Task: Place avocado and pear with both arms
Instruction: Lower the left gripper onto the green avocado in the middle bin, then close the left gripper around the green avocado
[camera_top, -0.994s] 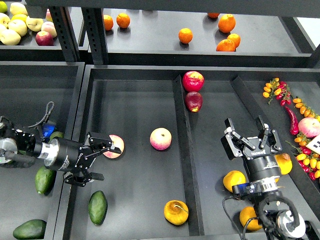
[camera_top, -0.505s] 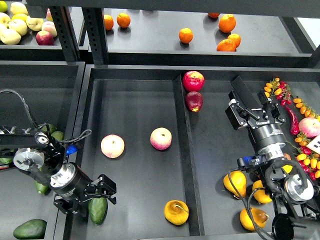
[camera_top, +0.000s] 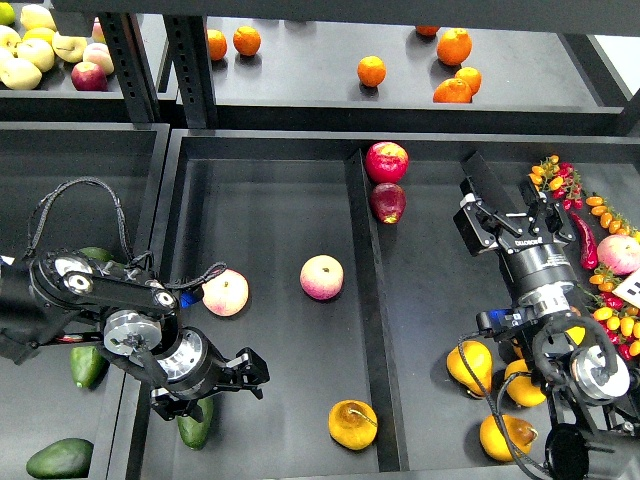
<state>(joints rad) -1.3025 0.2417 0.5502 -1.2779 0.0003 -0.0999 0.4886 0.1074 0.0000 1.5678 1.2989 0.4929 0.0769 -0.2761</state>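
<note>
We work over a matte black tray (camera_top: 270, 180) split by a raised rib, its floor smooth and hard enough for round fruit to roll.

Our left gripper (camera_top: 243, 366) reaches low across the tray's near left part, fingers spread with nothing between them. The avocado (camera_top: 195, 422), a dark green, smooth, elongated oval, lies just behind and below it, half hidden under the wrist. The likely trouble: since the fingers sit past the fruit, not around it, a close from here would catch air, or the wrist could nudge the avocado and send it sliding toward the tray wall.

Our right gripper (camera_top: 504, 220) is held high over the right compartment, fingers parted and empty. The pear (camera_top: 468, 366), squat, yellow-orange and glossy, rests well below it, near the forearm, with similar yellow fruit (camera_top: 505, 436) close by. The risk there is picking a neighbour, or the cable dragging fruit.

Two blush peaches (camera_top: 322, 277) lie ahead of the left gripper, and a waxy yellow fruit (camera_top: 352, 424) to its right.
</note>
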